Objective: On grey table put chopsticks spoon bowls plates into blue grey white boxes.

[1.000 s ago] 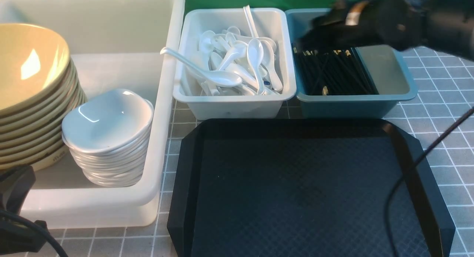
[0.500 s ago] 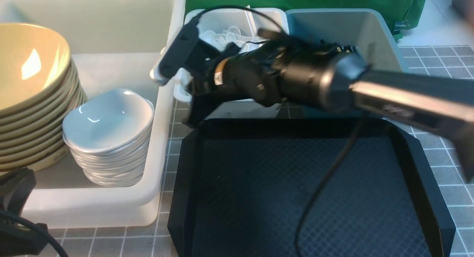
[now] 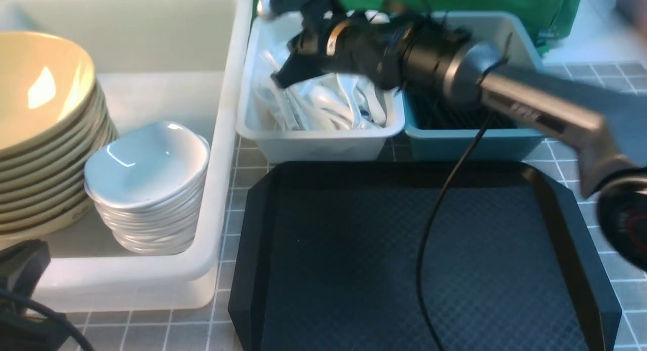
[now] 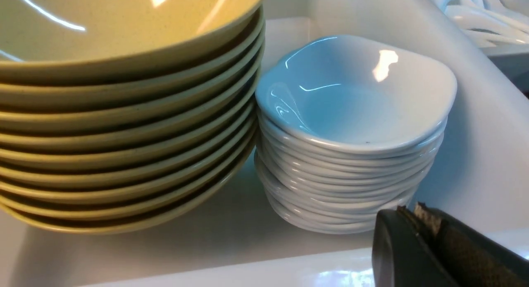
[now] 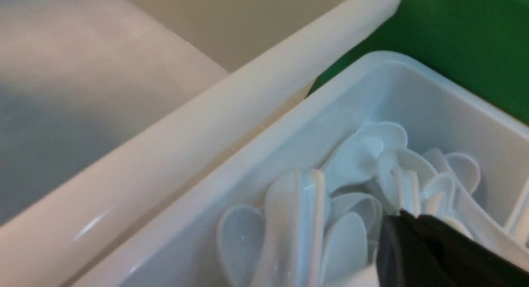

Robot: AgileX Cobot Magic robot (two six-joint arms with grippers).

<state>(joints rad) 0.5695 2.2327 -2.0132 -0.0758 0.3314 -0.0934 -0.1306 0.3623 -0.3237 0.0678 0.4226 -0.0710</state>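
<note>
My right gripper (image 3: pixel 284 77) looks shut and hangs over the left part of the pale grey-white box (image 3: pixel 318 143), just above the pile of white spoons (image 3: pixel 328 103). In the right wrist view its tips (image 5: pixel 407 218) are pressed together over the spoons (image 5: pixel 351 163); nothing shows between them. The black chopsticks (image 3: pixel 445 116) lie in the blue box (image 3: pixel 470 143), mostly hidden by the arm. The beige bowls (image 3: pixel 40 88) and the white plates (image 3: pixel 146 164) are stacked in the big white tub (image 3: pixel 222 138). My left gripper (image 4: pixel 413 210) is shut and empty by the tub's near rim.
A black textured tray (image 3: pixel 354 250) lies on the grey table (image 3: pixel 151 331) in front of the two small boxes. My right arm's cable (image 3: pixel 429 229) hangs across the tray. The left gripper (image 3: pixel 22 260) hangs at the front left corner.
My right arm swung left from the blue box, dipped by the tub's right wall, then rose over the spoon box. The spoon that hung over that box's left rim now lies inside.
</note>
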